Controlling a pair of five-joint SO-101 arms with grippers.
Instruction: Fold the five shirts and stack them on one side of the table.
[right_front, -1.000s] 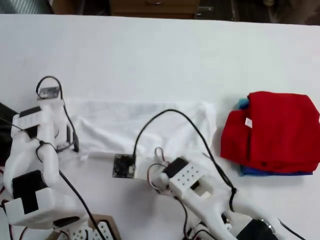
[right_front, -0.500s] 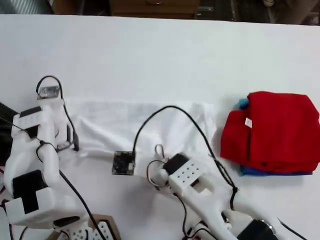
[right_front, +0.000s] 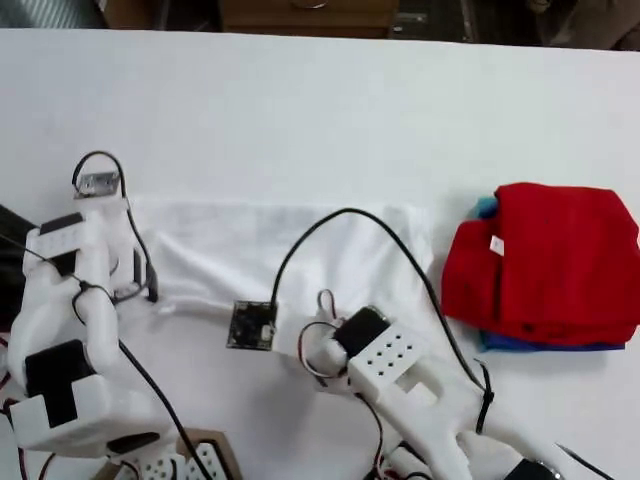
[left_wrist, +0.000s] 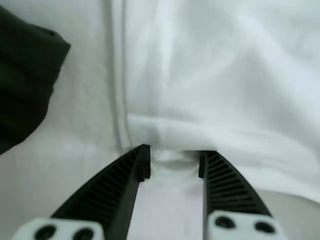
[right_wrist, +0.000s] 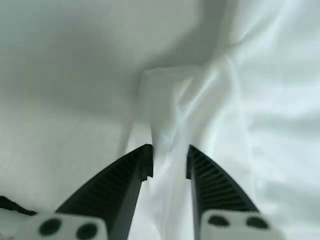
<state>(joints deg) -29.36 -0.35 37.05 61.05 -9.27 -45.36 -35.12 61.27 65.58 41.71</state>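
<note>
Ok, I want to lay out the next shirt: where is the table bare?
The broad far strip of the table, beyond the white shirt and the folded stack, is bare. The gap between shirt and stack is narrow. The near edge is crowded by the left arm, the right arm and its cable.

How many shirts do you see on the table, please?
4: a white shirt spread flat at centre, a red shirt folded at the right, a blue shirt under it, a dark shirt at the left edge; more may be hidden.
</note>
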